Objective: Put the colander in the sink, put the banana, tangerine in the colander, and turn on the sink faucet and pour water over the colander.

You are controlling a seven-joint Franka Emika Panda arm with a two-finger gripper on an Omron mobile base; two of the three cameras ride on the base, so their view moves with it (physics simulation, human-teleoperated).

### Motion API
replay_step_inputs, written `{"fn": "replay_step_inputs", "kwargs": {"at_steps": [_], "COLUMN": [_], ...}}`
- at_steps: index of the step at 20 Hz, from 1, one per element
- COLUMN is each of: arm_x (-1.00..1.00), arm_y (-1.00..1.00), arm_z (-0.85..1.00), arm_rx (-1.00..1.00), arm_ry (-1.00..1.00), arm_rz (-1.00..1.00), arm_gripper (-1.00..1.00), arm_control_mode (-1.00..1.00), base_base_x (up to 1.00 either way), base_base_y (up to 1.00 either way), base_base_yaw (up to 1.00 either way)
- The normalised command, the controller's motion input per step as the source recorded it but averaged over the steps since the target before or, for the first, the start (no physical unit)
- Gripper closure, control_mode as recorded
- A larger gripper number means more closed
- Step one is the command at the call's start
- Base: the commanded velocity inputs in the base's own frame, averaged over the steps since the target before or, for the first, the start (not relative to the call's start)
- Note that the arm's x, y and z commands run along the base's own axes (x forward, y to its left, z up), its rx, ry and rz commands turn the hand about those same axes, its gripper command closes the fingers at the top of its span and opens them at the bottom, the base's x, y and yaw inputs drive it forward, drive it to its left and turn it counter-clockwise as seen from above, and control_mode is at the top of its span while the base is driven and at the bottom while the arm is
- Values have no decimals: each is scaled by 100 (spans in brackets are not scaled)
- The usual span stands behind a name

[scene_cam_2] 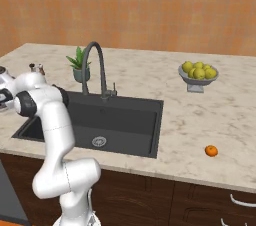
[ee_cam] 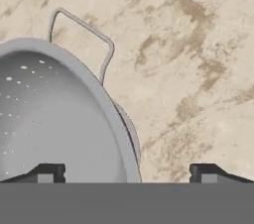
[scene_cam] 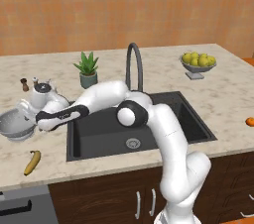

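At the left edge of the left base view the colander (scene_cam: pixel 15 125) sits on the counter (scene_cam: pixel 223 94), holding nothing. The gripper (ee_cam: pixel 127 172) hangs wide open, fingers straddling its rim. The sink (scene_cam: pixel 99 136), mid-frame, has nothing in it; the fruit bowl (scene_cam: pixel 198 64), upper right, holds yellow-green fruit.

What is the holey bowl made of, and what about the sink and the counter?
The colander looks like silver metal: smooth, pale grey sheen, thin wire handle. The sink looks matte dark grey, maybe stone composite or coated metal; it is hard to tell. The counter looks like polished beige marble, with brown veins.
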Motion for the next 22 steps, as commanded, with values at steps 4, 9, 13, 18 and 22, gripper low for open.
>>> {"fn": "replay_step_inputs", "kwargs": {"at_steps": [4,9,13,18,22], "arm_x": [8,-4,-15,-45,-54], "arm_y": [23,5,3,-11,-25], "arm_z": [-5,-17,-25,-10,27], "arm_rx": [-3,-10,-13,-3,0], "arm_ry": [16,5,2,-1,-2], "arm_rz": [0,0,-3,-10,-14], "arm_gripper": [-100,100,100,100,100], "arm_control_mode": [-100,-100,-100,-100,-100], "base_base_x": [0,0,0,0,0], "base_base_y": [0,0,0,0,0], "base_base_yaw": [0,0,0,0,0]}}
